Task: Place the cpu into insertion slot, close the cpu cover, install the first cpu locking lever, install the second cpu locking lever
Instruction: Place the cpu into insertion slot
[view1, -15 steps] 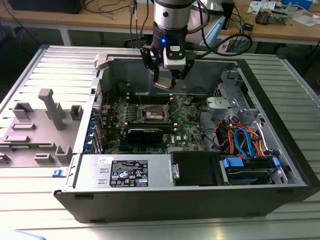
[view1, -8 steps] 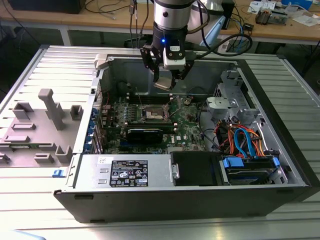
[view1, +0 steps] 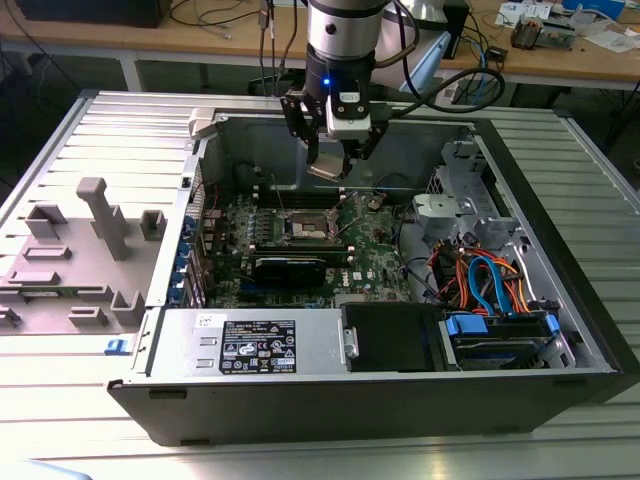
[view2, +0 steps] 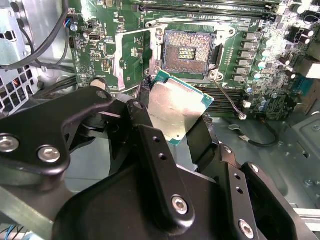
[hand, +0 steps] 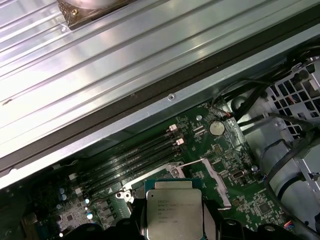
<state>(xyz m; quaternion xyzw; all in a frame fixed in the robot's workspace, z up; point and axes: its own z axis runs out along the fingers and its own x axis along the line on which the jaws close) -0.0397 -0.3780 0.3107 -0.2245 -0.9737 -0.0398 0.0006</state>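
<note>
**CPU held over the open socket, not yet seated**

The cpu (view2: 176, 102) is gripped by two opposite edges between the jaws of the gripper (view2: 172, 125), which are closed on it and on nothing else. The edge hold is judged to leave the chip's broad faces free, so that it can be lowered flat without a finger being trapped beneath it.

In the exterior view the chip is seen hanging from the jaws inside the computer case (view1: 350, 412), well clear of the board. The insertion slot (view2: 190, 52) lies beyond the jaw tips and apart from the chip. Its dark centre is bare, so nothing has been placed there yet.

The cpu cover (view2: 119, 62) is swung open to one side of the slot, out of the jaws' line. A thin locking lever (view2: 229, 99) is sprung free on the other side. Both are judged to be left open so that the socket can be reached from above.

The chip is seen as a small, thin square with a dull silvery-beige metal top and a narrow green border at its edges and corners. In the first wrist view fine print is visible on the lid, and the long memory slots (hand: 130, 162) lie farther out past the chip.
</note>
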